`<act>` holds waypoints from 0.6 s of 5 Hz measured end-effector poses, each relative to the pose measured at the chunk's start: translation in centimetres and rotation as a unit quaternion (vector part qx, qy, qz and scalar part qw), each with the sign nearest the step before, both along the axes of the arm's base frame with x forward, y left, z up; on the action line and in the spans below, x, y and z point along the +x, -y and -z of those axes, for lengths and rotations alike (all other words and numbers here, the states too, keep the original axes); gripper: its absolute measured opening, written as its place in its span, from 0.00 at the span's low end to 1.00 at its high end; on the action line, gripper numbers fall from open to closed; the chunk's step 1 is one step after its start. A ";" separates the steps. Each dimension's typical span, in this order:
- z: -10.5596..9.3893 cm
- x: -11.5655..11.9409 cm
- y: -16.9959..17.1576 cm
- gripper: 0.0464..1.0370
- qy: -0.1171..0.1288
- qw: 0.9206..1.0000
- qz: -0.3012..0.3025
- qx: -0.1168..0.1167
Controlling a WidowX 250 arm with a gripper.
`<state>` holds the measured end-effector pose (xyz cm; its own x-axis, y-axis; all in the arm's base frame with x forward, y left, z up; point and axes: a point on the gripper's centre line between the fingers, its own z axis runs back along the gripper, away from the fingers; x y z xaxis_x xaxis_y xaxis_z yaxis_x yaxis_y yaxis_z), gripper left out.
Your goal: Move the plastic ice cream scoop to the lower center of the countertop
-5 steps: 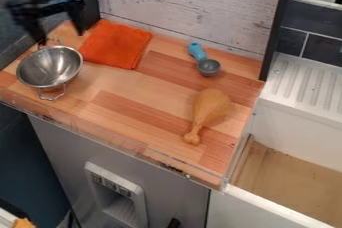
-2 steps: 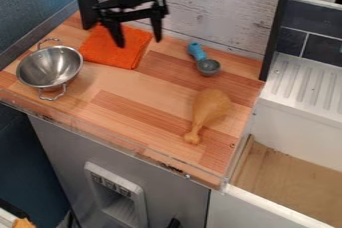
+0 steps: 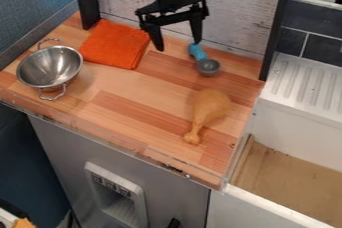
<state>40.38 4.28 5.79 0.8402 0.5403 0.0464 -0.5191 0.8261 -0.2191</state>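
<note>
Nearest me, at the right, a white tub (image 3: 260, 207) with a light brown bottom sits beside the desk (image 3: 133, 97). The toy chicken leg (image 3: 210, 107) lies on the desk's right side. Over on the left is a shiny metal bowl (image 3: 50, 67), its inside facing up. Farther back, right of the orange cloth (image 3: 117, 44), I see the scoop (image 3: 208, 67), its blue handle pointing away. My fingers (image 3: 154, 37) hang wide apart, holding nothing. The right one is over the handle's end, maybe touching it; the other is left of the scoop.
</note>
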 end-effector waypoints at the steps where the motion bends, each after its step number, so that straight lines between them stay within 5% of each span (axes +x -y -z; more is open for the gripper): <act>1: 1.2 0.9 1.5 0.96 0.000 1.000 -0.012 -0.010; 3: 4.1 2.1 2.9 0.96 -0.011 1.000 -0.013 0.005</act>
